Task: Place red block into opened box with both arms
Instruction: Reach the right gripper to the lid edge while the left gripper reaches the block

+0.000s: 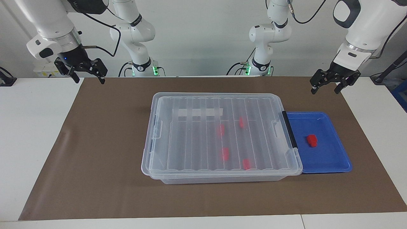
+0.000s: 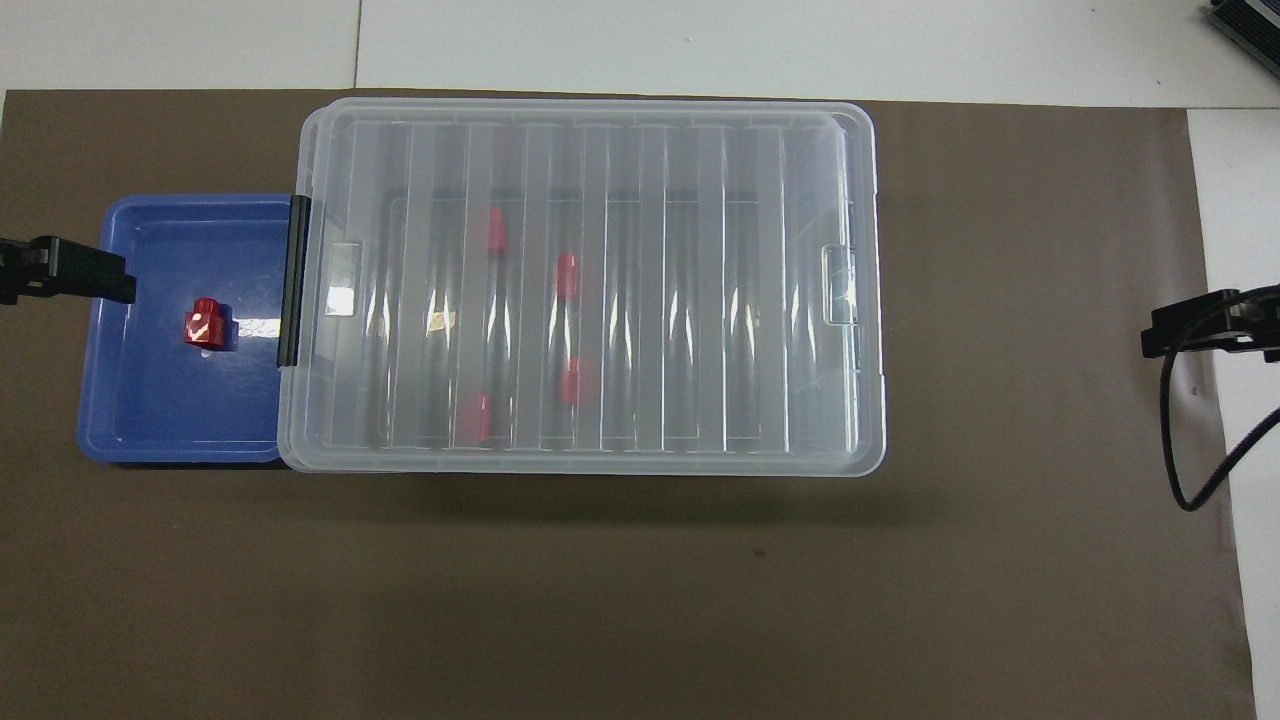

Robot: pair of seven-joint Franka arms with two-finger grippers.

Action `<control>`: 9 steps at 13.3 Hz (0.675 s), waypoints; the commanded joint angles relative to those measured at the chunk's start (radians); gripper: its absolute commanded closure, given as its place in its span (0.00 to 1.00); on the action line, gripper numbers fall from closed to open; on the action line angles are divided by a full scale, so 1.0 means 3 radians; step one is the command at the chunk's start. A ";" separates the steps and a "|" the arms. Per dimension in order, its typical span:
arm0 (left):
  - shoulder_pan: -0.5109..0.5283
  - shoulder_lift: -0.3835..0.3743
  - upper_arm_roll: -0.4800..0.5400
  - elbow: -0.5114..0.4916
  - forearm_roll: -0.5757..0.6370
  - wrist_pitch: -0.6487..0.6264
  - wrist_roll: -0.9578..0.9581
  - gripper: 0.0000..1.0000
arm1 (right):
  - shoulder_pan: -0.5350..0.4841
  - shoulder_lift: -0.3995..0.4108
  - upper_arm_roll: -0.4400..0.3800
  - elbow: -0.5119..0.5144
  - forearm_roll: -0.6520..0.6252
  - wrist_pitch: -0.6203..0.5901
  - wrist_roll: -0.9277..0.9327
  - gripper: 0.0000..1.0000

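Overhead view first, and starting at the robots' end: both arms wait high above the brown mat (image 1: 95,159), neither touching anything. The left claw (image 1: 327,85) hangs over the mat's edge toward the left arm's end of the surface, its two fingertips spread apart and empty; the right claw (image 1: 86,73) hangs at the right arm's end, likewise parted and holding nothing. A little farther out sits the clear box (image 1: 149,152), and from where I stand its ribbed lid (image 2: 640,150) lies flat across the whole top, so it looks closed, not opened. Four red pieces show blurred through the lid. Pressed against its black handle (image 2: 296,280), at the left arm's end, is the blue tray (image 2: 130,430), and the red block (image 2: 207,325) stands loose in the middle of it, well clear of the tray's walls. I would judge that nothing has started yet. Done well, one arm should catch the lid by the latch tab (image 2: 838,285) at the right arm's end and lift it cleanly, while the left arm, which is closest, drops straight onto the block, pinches it across its narrow waist, and carries it over the rim only once the opening is wide enough.
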 commanded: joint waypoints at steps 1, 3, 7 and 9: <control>0.0033 -0.0072 0.0002 -0.0050 -0.0054 -0.0020 -0.0021 0.00 | -0.0017 -0.0040 0.0016 -0.0050 0.0014 0.0016 0.0080 0.00; 0.0033 -0.0072 0.0002 -0.0050 -0.0054 -0.0020 -0.0021 0.00 | -0.0017 -0.0040 0.0016 -0.0040 0.0014 -0.0035 0.0075 0.00; 0.0033 -0.0072 0.0002 -0.0050 -0.0054 -0.0009 -0.0016 0.00 | 0.0095 -0.0050 0.0083 -0.0193 0.0045 0.0209 0.0085 0.00; 0.0043 -0.0072 0.0002 -0.0060 -0.0054 0.0001 -0.0016 0.00 | 0.0253 0.0006 0.0083 -0.0356 0.0131 0.0627 0.0101 0.00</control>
